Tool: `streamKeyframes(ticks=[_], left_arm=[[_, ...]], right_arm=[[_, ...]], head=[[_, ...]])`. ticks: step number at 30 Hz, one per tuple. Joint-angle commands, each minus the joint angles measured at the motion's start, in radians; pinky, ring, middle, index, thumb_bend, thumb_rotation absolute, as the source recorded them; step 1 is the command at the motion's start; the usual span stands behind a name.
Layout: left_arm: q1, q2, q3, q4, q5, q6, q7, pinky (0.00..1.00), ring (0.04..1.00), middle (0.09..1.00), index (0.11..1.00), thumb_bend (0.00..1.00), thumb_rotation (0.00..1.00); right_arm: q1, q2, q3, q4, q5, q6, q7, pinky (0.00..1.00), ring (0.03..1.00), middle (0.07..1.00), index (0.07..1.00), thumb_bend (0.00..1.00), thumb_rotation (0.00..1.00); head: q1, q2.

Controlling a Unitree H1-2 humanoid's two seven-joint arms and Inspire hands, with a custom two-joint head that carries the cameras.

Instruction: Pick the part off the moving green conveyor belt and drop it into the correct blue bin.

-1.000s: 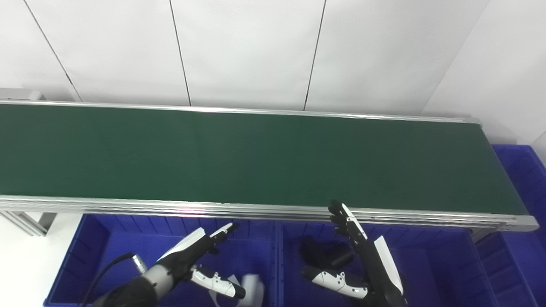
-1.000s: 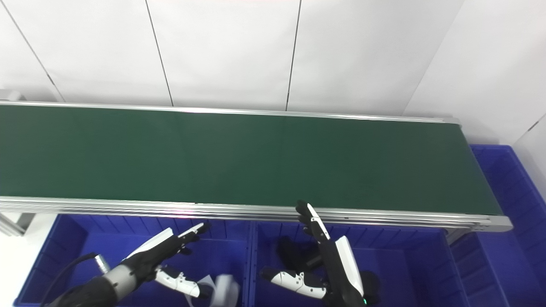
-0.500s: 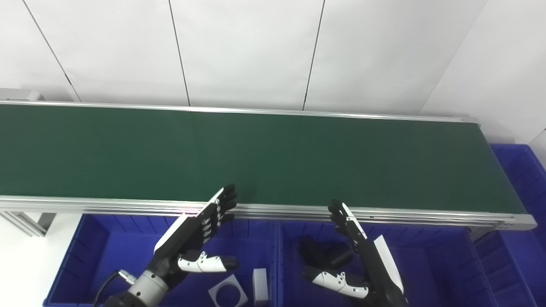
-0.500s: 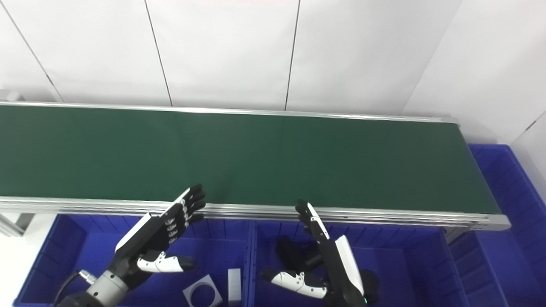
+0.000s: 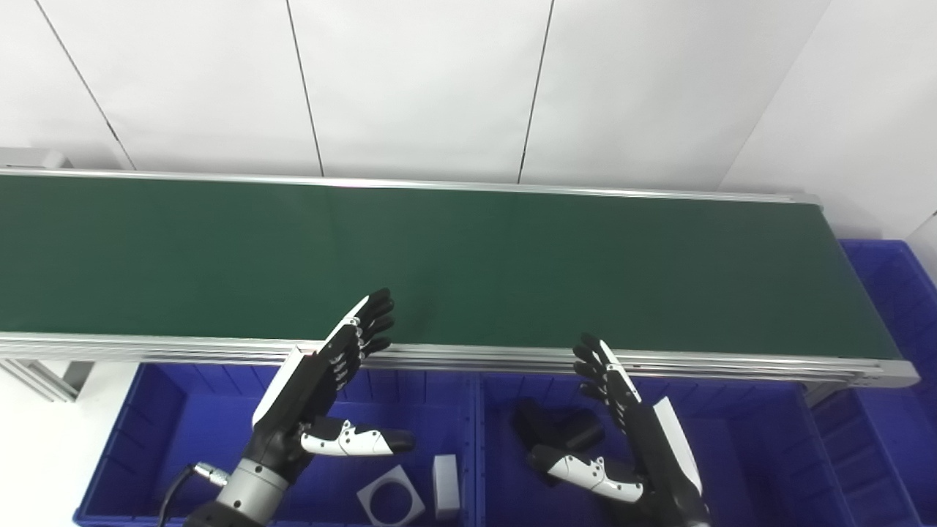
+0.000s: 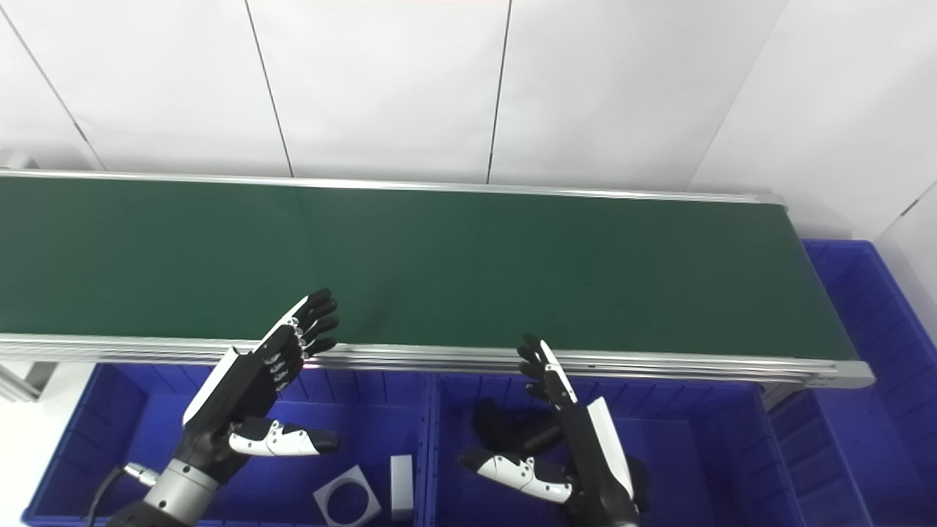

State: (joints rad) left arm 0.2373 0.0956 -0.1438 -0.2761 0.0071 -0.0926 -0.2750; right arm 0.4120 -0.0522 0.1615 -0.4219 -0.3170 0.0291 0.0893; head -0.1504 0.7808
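Two robot hands rise from the bottom edge of the frame, both empty with fingers spread. The left robot hand (image 5: 322, 399) stands in the lower left-centre, palm turned toward the middle; its dark fingertips (image 5: 377, 315) overlap the near aluminium rail and the front edge of the green conveyor belt (image 5: 468, 263), while its white thumb sticks out sideways above the bin below. The right robot hand (image 5: 629, 432) is in the lower right-centre, fingers pointing up toward the rail and reaching over it to the belt's front edge, thumb extended to the left.

The belt runs across the whole middle of the frame from the left edge to its end at the right, and its green face carries no part. Below the near rail sit two blue bins side by side. The left blue bin (image 5: 176, 432), in the lower left, holds a pale square part with a round hole (image 5: 390, 501) and, just beside it on the right, a small pale block (image 5: 444, 494) standing close to the dividing wall. The right blue bin (image 5: 761, 446), in the lower centre-right, holds a black part (image 5: 556, 432) lying just left of the right robot hand's fingers, partly hidden by its thumb. A third blue bin (image 5: 897, 293) shows at the right edge, beyond the belt's end. White wall panels fill the upper part of the frame.
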Motion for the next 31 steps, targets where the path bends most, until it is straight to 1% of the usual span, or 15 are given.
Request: streamKeyframes(ticks=[1,3,6,8,12,16,21,27,31], left_arm=[[-0.004,-0.009,-0.005,-0.006,0.002,-0.055,0.022,0.86,0.919,0.946,0.936,1.0,0.29],[-0.004,-0.012,-0.003,-0.001,0.005,-0.063,0.03,0.87,0.922,0.947,0.934,1.0,0.28],[-0.005,-0.019,-0.002,0.002,-0.004,-0.066,0.039,0.86,0.919,0.947,0.931,1.0,0.28],[-0.005,-0.02,-0.005,0.007,0.004,-0.07,0.045,0.87,0.924,0.95,0.933,0.99,0.28],[-0.006,-0.02,-0.016,0.014,0.028,-0.083,0.055,0.85,0.9,0.928,0.917,1.0,0.28],[0.002,-0.018,-0.028,0.02,0.047,-0.09,0.064,0.84,0.901,0.929,0.918,1.0,0.3],[0.014,-0.006,-0.05,0.029,0.02,-0.092,0.05,0.88,0.932,0.95,0.929,1.0,0.28],[0.009,-0.002,-0.049,0.041,0.046,-0.101,0.066,0.86,0.921,0.941,0.922,1.0,0.31],[0.005,0.0,-0.047,0.043,0.038,-0.1,0.061,0.86,0.919,0.939,0.924,1.0,0.3]], right_arm=[[0.002,-0.002,-0.001,-0.028,0.014,-0.031,-0.011,0.83,0.903,0.926,0.966,0.85,0.41],[0.002,-0.004,0.0,-0.028,0.017,-0.03,-0.009,0.85,0.91,0.926,0.968,0.86,0.39],[0.0,-0.01,0.003,-0.025,0.016,-0.031,-0.007,0.86,0.916,0.931,0.973,0.87,0.39],[-0.002,-0.013,0.001,-0.021,0.021,-0.034,-0.009,0.87,0.919,0.932,0.969,0.89,0.37],[-0.006,-0.02,-0.003,-0.018,0.043,-0.034,-0.006,0.88,0.925,0.933,0.976,0.89,0.35],[-0.009,-0.029,-0.004,-0.02,0.051,-0.029,-0.002,0.87,0.918,0.938,0.975,0.89,0.33],[-0.012,-0.036,0.0,-0.018,0.034,-0.021,-0.004,0.86,0.909,0.935,0.966,0.9,0.34],[-0.016,-0.04,0.004,-0.015,0.023,-0.015,-0.001,0.86,0.917,0.94,0.969,0.9,0.34],[-0.019,-0.038,0.006,-0.012,0.023,-0.013,-0.001,0.87,0.921,0.941,0.97,0.89,0.34]], head=[[0.003,0.001],[-0.01,-0.002],[-0.01,-0.004],[0.002,-0.008],[0.03,-0.012],[0.035,-0.017],[0.028,-0.025],[0.023,-0.026],[0.024,-0.023]])
